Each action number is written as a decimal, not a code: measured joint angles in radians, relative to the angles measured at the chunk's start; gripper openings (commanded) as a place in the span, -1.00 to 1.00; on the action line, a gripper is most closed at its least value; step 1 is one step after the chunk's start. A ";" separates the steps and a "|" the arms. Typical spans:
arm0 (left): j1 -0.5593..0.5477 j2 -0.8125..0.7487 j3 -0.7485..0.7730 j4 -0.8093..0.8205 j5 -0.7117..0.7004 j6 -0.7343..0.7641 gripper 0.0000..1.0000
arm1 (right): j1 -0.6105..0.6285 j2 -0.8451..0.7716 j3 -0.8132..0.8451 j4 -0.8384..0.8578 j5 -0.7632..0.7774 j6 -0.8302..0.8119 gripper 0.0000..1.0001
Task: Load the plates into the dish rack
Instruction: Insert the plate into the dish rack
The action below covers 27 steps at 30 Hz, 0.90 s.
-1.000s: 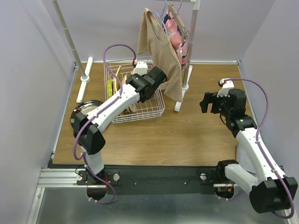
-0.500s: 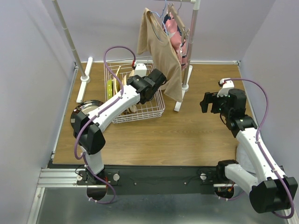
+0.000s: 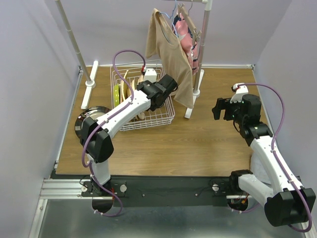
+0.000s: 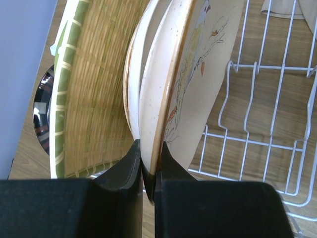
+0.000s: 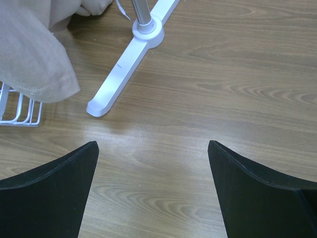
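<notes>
Gaping right end effector: the right end effector is hanging over bare wood with its fingers spread wide, holding nothing; in the overhead view it is sitting well apart from the rack, on the right side.
Bench: the wooden bench is carrying the rack, a dark dish and the feet of a clothes stand.
Dark dish: a dark round dish is lying flat on the bench just outside the rack's left side.
Left end effector: the left end effector is clamping narrowly on the upper rim of the bird-painted plate, one finger pressing on the speckled back, the other on the painted face.
Held plate: it is standing on edge over the rack's left half, leaning slightly to the right; the views are not showing whether its bottom edge is touching the wires.
Neighbouring plates: a cream plate with a brown rim is standing just behind the held one, and a woven-look plate with a green striped border is standing beyond that, both on edge.
Rack: the white wire rack is sitting left of centre; its prongs to the right of the held plate are standing unfilled.
Clothes stand: the white clothes stand is rising behind the rack, with one foot showing to the right wrist camera.
Garments: a beige top is hanging down beside the rack's far right corner, with a pink garment behind it.
</notes>
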 measured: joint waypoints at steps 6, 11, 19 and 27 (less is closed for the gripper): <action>-0.004 0.007 0.000 0.000 -0.008 0.000 -1.00 | 0.000 0.000 0.000 0.000 0.000 0.000 1.00; -0.005 0.019 0.011 -0.006 -0.009 0.004 -1.00 | 0.000 0.000 0.000 0.000 0.000 0.000 1.00; -0.022 0.043 0.029 -0.018 -0.031 0.024 -1.00 | 0.000 0.000 0.000 0.000 0.000 0.000 1.00; -0.032 0.066 0.029 -0.004 -0.044 0.034 -1.00 | 0.000 0.000 0.000 0.000 0.000 0.000 1.00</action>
